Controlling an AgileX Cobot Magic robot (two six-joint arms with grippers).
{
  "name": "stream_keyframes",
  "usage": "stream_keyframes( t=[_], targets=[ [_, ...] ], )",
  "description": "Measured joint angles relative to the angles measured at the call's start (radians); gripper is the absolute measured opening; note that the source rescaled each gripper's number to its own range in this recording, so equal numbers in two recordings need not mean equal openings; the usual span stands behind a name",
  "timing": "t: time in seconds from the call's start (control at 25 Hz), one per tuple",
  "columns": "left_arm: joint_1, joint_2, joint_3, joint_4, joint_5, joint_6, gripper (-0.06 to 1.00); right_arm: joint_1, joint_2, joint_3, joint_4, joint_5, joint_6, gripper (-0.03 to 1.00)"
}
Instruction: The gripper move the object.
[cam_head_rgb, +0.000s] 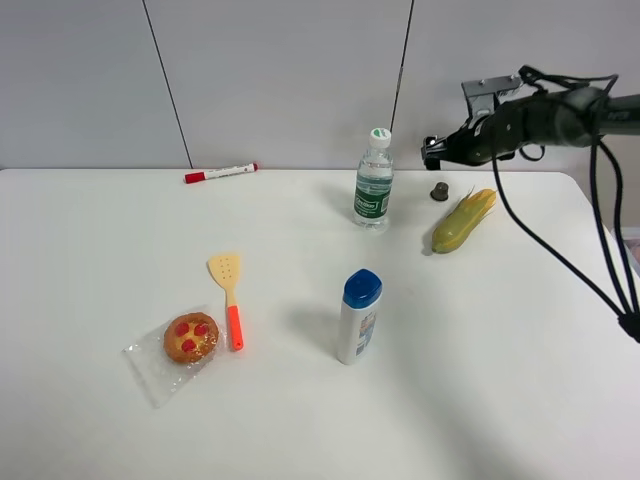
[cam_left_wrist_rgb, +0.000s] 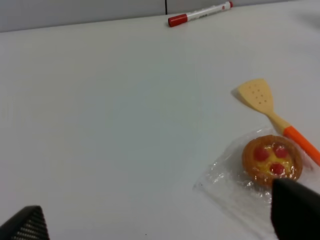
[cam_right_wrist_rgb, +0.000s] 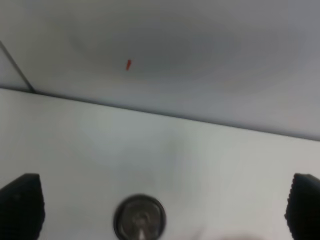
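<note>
The object sits on the table below the tool's wide-apart fingers, untouched.

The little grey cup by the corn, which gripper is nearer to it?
Right. The right gripper hangs just above the grey cup, fingers open. The left gripper is far off, by the wrapped tart.

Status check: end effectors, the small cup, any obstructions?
Right end effector open above the cup. Cup on table, free. Left end effector open, empty. Corn cob close beside cup.
</note>
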Motion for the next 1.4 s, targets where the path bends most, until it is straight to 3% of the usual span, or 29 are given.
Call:
stream_keyframes(
  t=[0.16,0.36,0.56,0.72,0.96,1.4],
  targets=[
    [0.0,0.0,0.0,0.0,0.0,0.0,1.0,0.0,-0.147,0.0,0.0,0.213,-0.018,0.96],
    [0.0,0.0,0.0,0.0,0.0,0.0,1.0,0.0,-0.314,0.0,-0.001,0.486,-0.136,0.96],
    [0.0,0.0,0.0,0.0,0.0,0.0,1.0,0.0,-0.467,0.0,0.0,0.749,-0.186,0.96],
    [0.0,0.0,0.0,0.001,0.0,0.0,1.0,-0.016,-0.576,0.0,0.043,0.93,-0.221,0.96],
    [0.0,0.0,0.0,0.001,0.0,0.0,1.0,-0.114,-0.695,0.0,0.151,0.973,-0.283,0.96],
    [0.0,0.0,0.0,0.0,0.0,0.0,1.0,-0.265,-0.96,0.0,0.122,0.98,-0.267,0.96]
  ],
)
